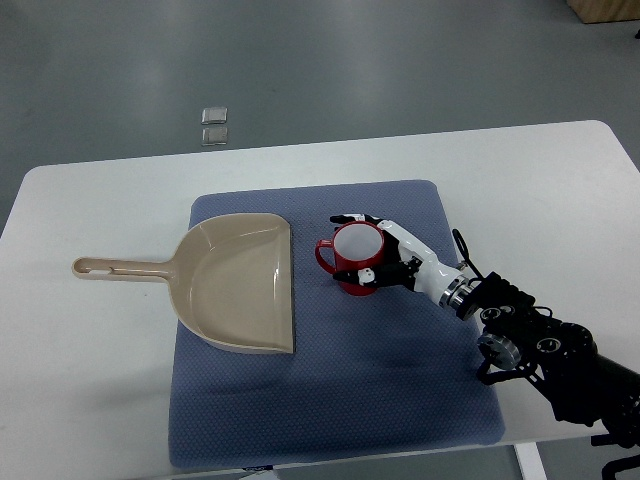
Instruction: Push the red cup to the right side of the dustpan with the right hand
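right robot hand (385, 255) cupping red cup (352, 258), fingers curled

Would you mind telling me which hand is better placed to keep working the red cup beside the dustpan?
The right hand: its fingers already wrap the red cup, which stands upright on the blue mat just right of the dustpan. No left arm is in view.

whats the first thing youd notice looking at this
The red cup stands out most, upright near the middle of the blue mat, with the right hand wrapped around its right side, fingers at its rim and base. Just left of it lies the large beige dustpan, open edge facing the cup, handle pointing left over the white table.
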Motion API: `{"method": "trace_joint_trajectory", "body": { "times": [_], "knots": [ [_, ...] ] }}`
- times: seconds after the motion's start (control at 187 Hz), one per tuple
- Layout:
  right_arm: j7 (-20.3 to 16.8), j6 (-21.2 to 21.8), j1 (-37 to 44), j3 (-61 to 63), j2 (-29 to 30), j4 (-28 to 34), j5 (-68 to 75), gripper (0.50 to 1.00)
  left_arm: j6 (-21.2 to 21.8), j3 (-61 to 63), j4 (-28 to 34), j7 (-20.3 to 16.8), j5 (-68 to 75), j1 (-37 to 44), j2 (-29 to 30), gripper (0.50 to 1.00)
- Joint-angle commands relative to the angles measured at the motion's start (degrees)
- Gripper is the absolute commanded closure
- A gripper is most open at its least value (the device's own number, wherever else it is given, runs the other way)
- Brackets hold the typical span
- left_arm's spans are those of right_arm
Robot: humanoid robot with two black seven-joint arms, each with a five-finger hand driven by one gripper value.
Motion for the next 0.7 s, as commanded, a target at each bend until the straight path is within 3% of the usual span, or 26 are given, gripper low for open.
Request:
{"method": "trace_joint_trajectory", "body": {
  "times": [0.0, 0.696],
  "knots": [
    [-0.01, -0.29, 0.07, -0.24, 0.93, 0.03, 0.0, 0.57, -0.01, 0.0, 0.01, 0.0, 0.0, 0.0, 0.0, 0.5],
    [-0.01, -2.22, 1.22, -2.96, 3.04, 1.18, 0.0, 0.57, -0.01, 0.0, 0.01, 0.0, 0.0, 0.0, 0.0, 0.5]
  ]
}}
